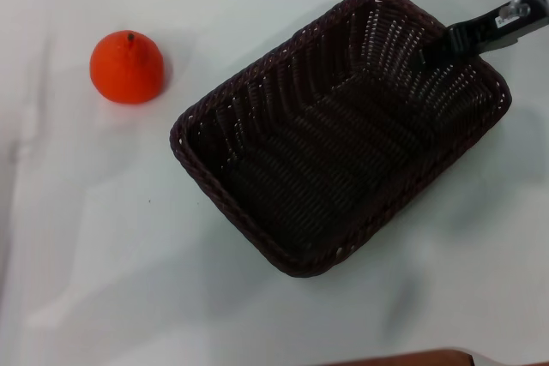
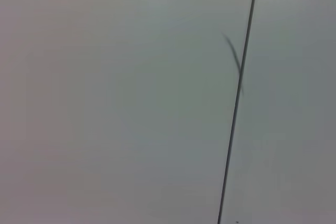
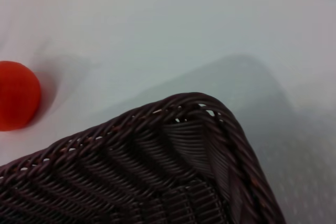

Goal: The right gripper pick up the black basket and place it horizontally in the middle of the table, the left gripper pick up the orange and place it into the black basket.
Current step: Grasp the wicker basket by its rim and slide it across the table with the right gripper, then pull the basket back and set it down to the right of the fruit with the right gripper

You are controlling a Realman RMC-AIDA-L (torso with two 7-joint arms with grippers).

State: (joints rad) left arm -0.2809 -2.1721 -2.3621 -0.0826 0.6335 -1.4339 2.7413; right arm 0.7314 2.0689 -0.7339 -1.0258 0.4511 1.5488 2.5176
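Observation:
The black basket sits askew at the centre-right of the white table, empty. My right gripper reaches in from the upper right and is closing on the basket's far right rim. The basket still rests on the table. The right wrist view shows a rounded basket corner and the orange beyond it. The orange rests on the table to the left of the basket, well apart from it. My left gripper is out of view.
The left wrist view shows only a plain white surface crossed by a thin dark line. A brown strip shows at the near edge of the head view.

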